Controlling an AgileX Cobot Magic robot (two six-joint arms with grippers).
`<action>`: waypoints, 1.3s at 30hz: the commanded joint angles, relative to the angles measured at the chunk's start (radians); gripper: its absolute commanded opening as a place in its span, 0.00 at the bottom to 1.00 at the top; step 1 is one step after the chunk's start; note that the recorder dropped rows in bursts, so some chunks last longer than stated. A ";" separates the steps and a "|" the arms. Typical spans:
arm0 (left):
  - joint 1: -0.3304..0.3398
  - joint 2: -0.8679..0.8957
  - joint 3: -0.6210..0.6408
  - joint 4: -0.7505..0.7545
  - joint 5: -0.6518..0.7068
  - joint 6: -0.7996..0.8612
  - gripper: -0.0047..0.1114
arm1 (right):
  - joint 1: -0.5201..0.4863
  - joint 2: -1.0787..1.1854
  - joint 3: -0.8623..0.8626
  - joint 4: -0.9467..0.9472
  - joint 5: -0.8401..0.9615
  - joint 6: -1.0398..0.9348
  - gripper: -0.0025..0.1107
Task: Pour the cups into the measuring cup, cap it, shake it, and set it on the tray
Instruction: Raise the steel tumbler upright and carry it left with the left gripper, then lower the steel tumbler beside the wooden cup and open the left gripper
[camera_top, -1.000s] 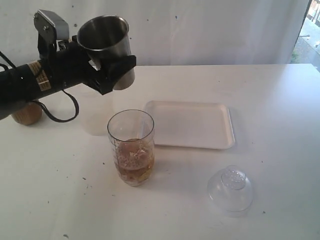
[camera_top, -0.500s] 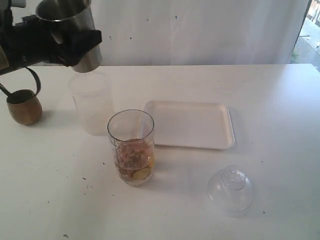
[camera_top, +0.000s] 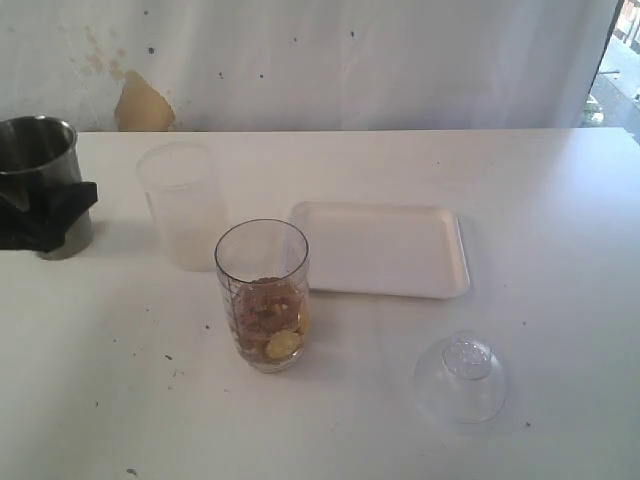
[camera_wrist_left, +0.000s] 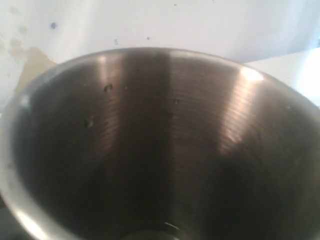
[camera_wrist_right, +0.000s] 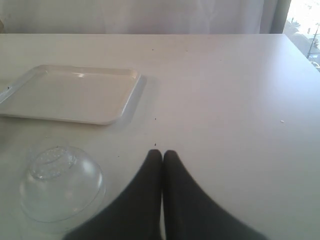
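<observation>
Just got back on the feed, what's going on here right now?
The left gripper holds a brushed-steel tumbler upright at the far left of the white table. The tall clear plastic measuring cup with printed marks stands uncapped, with brownish contents in its lower part. The clear plastic dome lid lies on the table. The right gripper is near it, jaws shut and empty. Nothing sits on the shallow white rectangular tray.

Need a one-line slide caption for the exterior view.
Left claw holds a steel tumbler upright at far left; the uncapped measuring cup, part-filled, stands beside the white tray, clear dome lid nearby.
</observation>
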 joint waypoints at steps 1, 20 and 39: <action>0.002 0.107 0.078 -0.101 -0.186 0.108 0.04 | 0.001 -0.005 0.003 0.000 -0.002 -0.004 0.02; 0.002 0.493 -0.029 -0.194 -0.350 0.301 0.04 | 0.001 -0.005 0.003 0.000 -0.002 -0.004 0.02; 0.002 0.526 -0.034 -0.177 -0.350 0.272 0.94 | 0.001 -0.005 0.003 0.000 -0.002 -0.004 0.02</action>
